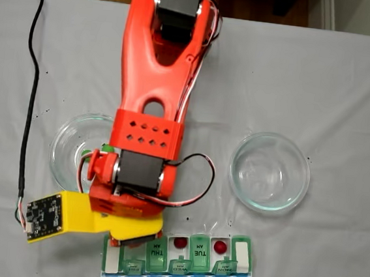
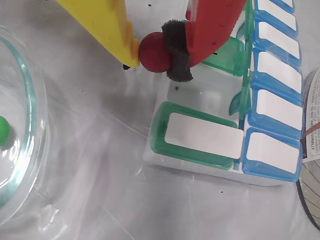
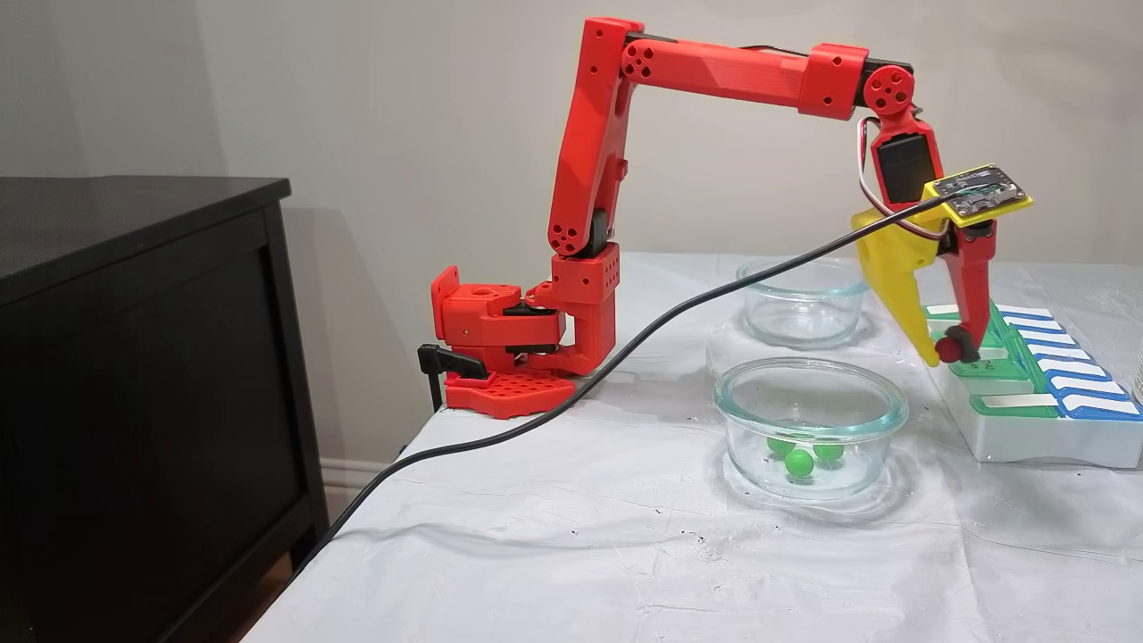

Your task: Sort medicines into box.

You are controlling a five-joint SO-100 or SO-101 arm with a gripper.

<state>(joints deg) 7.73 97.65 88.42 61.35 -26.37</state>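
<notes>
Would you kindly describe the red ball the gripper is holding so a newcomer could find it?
Start at the green-lidded pill organiser at the white table's edge. Just above its near end hangs the red-and-yellow gripper. Pinched between its tips is the dark red ball; the other red balls lie inside open compartments.

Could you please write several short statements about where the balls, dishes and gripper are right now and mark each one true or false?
1. The gripper holds a dark red ball. True.
2. The held ball is green. False: the green balls lie in the near glass dish.
3. Two red balls already sit in open compartments of the pill organiser. True.
4. The far glass dish holds three red balls. False: it looks empty.
5. The gripper hovers over the near glass dish. False: it is above the organiser's end.
</notes>
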